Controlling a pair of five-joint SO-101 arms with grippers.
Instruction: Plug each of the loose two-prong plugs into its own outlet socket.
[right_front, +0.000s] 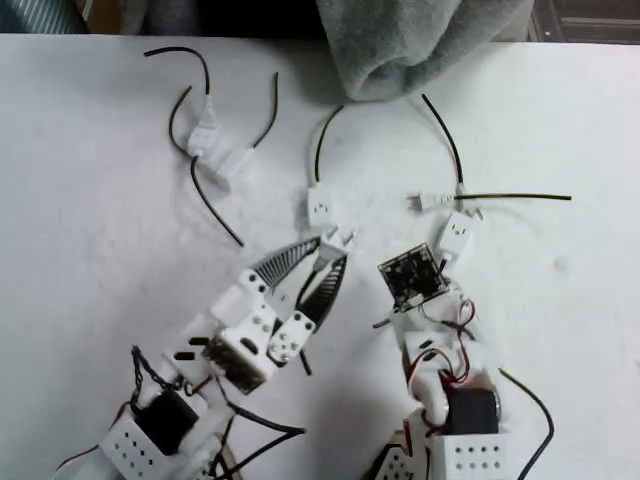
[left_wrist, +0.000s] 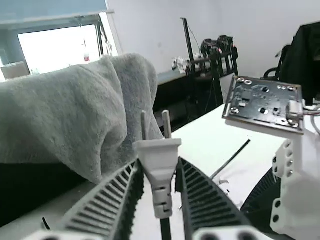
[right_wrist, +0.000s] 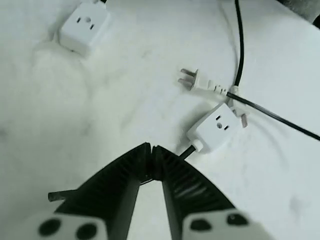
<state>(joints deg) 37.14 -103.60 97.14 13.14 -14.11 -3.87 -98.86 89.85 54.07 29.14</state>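
Note:
My left gripper (right_front: 333, 252) is shut on a white two-prong plug (left_wrist: 159, 160), whose prongs point away from the wrist. It sits just short of a white outlet socket (right_front: 320, 207) with a black cord. My right gripper (right_wrist: 151, 152) is shut and empty above the black cord of a second socket (right_wrist: 217, 127), which lies just beyond its tips. A loose plug (right_wrist: 197, 82) on a black cord lies beside that socket, also seen as the plug (right_front: 430, 202) in the high view.
A grey towel (right_front: 420, 40) hangs over the table's far edge. At the back left lies a joined plug and socket (right_front: 215, 150) with curled black cords. The right arm's camera board (left_wrist: 262, 102) stands close beside my left gripper.

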